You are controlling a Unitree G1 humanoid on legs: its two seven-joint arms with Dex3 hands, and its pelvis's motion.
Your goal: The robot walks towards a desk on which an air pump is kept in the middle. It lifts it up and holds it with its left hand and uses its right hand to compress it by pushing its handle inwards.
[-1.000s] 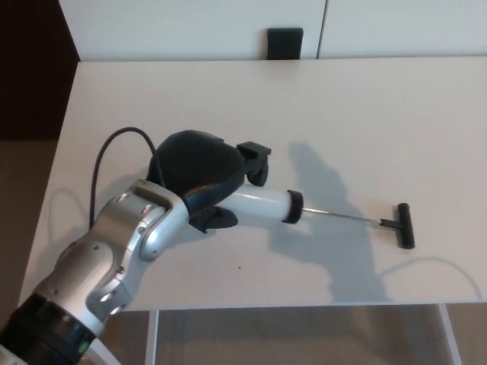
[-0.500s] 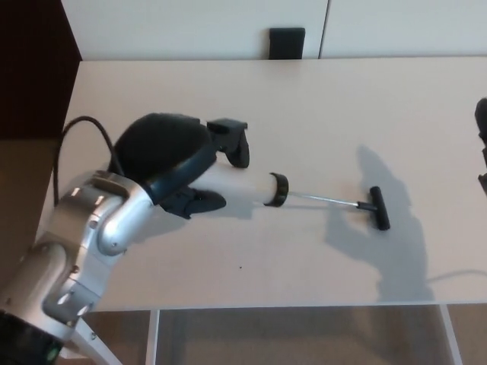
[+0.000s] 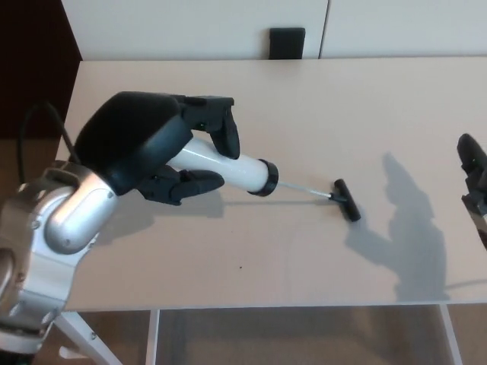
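Observation:
The air pump (image 3: 228,169) has a white barrel with a black end cap, a thin metal rod and a black T-handle (image 3: 346,200). My left hand (image 3: 163,148) is shut on the barrel and holds the pump lifted above the desk (image 3: 319,106), handle end pointing right and slightly down. The rod is pulled out. My right hand (image 3: 473,179) shows only as a dark sliver at the right picture edge, well to the right of the handle and apart from it.
A small black object (image 3: 287,43) sits at the desk's far edge against white panels. The desk's left edge borders a dark area; its front edge runs low across the picture, with a white frame beneath. Shadows of both arms fall on the desk.
My left hand has raised the pump off the desk and carried it left and up. My right hand has come into view at the right edge.

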